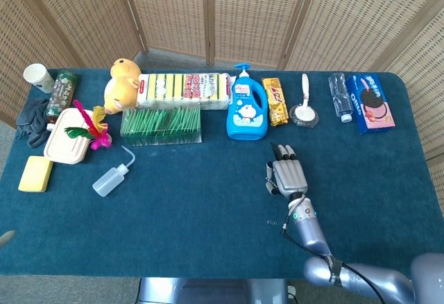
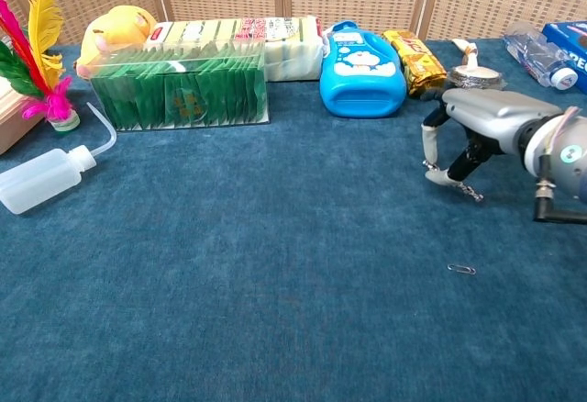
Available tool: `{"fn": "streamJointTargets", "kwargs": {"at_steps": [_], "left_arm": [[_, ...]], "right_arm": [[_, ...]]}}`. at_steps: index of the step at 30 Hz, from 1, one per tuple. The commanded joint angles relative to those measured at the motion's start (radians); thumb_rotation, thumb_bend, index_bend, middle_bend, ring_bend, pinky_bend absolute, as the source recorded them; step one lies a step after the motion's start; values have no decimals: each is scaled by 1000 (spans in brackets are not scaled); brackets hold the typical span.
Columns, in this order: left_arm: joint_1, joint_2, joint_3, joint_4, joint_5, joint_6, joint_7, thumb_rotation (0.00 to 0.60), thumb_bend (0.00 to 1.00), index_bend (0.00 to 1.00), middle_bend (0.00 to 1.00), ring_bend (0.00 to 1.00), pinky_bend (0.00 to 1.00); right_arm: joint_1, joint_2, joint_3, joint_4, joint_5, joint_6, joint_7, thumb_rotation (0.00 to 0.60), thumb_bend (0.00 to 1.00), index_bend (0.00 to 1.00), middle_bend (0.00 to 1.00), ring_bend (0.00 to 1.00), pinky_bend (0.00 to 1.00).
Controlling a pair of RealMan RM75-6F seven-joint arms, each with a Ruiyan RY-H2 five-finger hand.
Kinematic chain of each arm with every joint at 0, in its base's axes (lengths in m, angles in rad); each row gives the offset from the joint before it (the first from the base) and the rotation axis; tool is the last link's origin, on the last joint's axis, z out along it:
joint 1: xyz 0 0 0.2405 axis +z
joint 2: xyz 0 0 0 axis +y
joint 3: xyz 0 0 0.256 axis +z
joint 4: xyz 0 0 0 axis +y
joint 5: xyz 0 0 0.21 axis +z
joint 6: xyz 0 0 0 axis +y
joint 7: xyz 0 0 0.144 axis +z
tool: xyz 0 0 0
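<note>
My right hand [image 1: 288, 174] [image 2: 491, 117] hovers palm-down over the blue table cloth [image 1: 194, 207], right of centre. Its fingers point down and pinch a small metal chain [image 2: 471, 192] just above the cloth. A paper clip [image 2: 461, 269] [image 1: 271, 223] lies loose on the cloth, nearer me than the hand. A blue detergent bottle [image 1: 247, 106] [image 2: 362, 70] stands beyond the hand. My left hand shows only as a fingertip at the left edge of the head view.
Along the far edge lie a plush toy [image 1: 121, 84], sponge pack [image 1: 184, 89], green box [image 1: 161, 123], gold snack bar [image 1: 276, 100], spoon [image 1: 304, 110], water bottle [image 1: 339, 96] and cookie box [image 1: 370, 101]. At left sit a squeeze bottle [image 1: 111, 178], shuttlecock [image 1: 89, 127], lunch box [image 1: 66, 136] and yellow sponge [image 1: 35, 173].
</note>
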Motion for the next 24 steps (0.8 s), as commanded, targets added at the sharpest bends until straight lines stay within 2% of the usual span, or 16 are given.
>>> {"fn": "streamJointTargets", "kwargs": {"at_steps": [1,5,11,15,17,24], "left_arm": [[-1,-1,0,-2,2,-1,4,600,50,0,0,0,0],[-1,-2,2,-7,5,-3,13,600,50,0,0,0,0],[-1,-3,2,-12,5,-3,20,600,50,0,0,0,0],[0,-3,3,-15,8,-3,26,600,50,0,0,0,0],[0,-4,5,-18,13,-3,33,600,50,0,0,0,0],[1,-5,6,-23,15,-2,42,600,50,0,0,0,0]], "right_arm": [[-18,33,-7,-34,-45,-4,55,600,385,644,0,0,0],[-44,90,-5,-94,-150,-45,233,600,385,644,0,0,0],[-62,137,-15,-78,-302,-87,448,600,386,655,0,0,0],[-79,154,-22,-81,-383,-87,599,600,386,656,0,0,0],[-98,163,-34,-84,-459,-63,715,600,386,656,0,0,0],[-115,155,-56,-47,-565,-18,894,600,386,657,0,0,0]]}}
